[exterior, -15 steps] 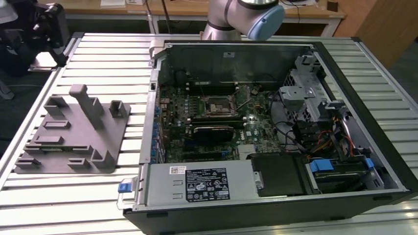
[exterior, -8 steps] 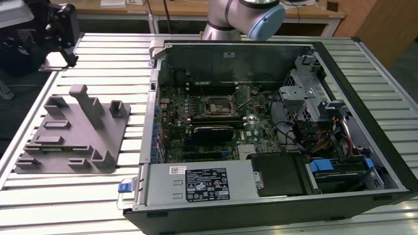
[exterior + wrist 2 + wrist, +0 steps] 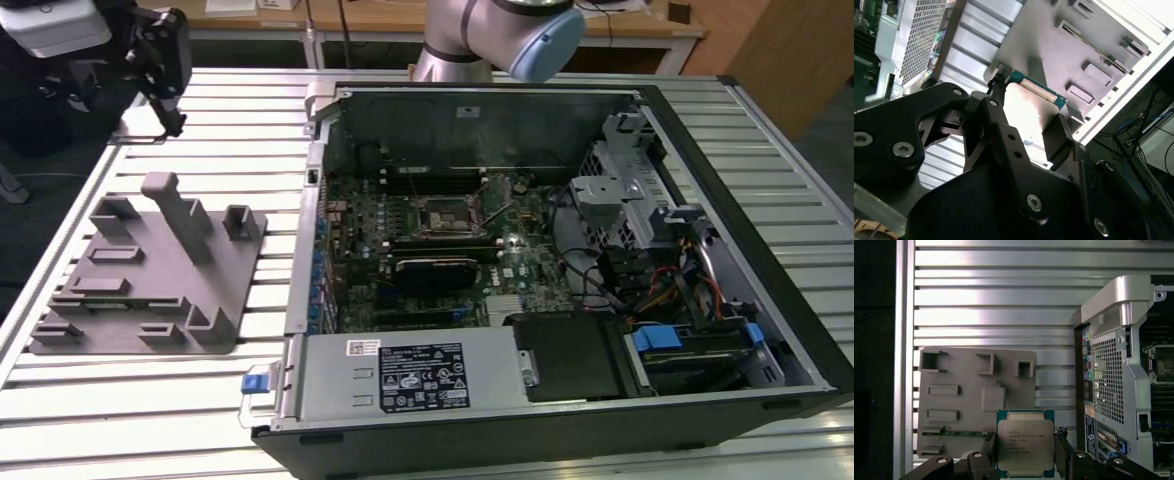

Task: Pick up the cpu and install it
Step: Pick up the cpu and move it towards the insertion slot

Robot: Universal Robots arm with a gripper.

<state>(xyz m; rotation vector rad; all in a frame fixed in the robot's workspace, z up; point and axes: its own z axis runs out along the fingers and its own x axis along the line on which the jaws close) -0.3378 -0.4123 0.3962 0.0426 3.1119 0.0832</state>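
The cpu [image 3: 1025,445], a small square chip with a silvery top plate, is held high above the slatted table, and my gripper [image 3: 1025,440] is shut on it with one black finger on each side edge. In the second wrist view the cpu [image 3: 1031,107] shows from below, bright between the gripper's fingers [image 3: 1000,100]. In the exterior view my gripper [image 3: 170,125] hangs at the far left, above the table behind the grey tray [image 3: 147,280]. The motherboard's socket [image 3: 445,218] lies inside the open computer case [image 3: 320,250], well to the right of the gripper.
The grey tray [image 3: 954,405] with upright posts lies on the slatted metal table [image 3: 1004,300] under the gripper. The case's rear wall [image 3: 1114,375] stands beside it. Inside the case are a power supply [image 3: 414,375], drive bays [image 3: 627,190] and cables [image 3: 667,290].
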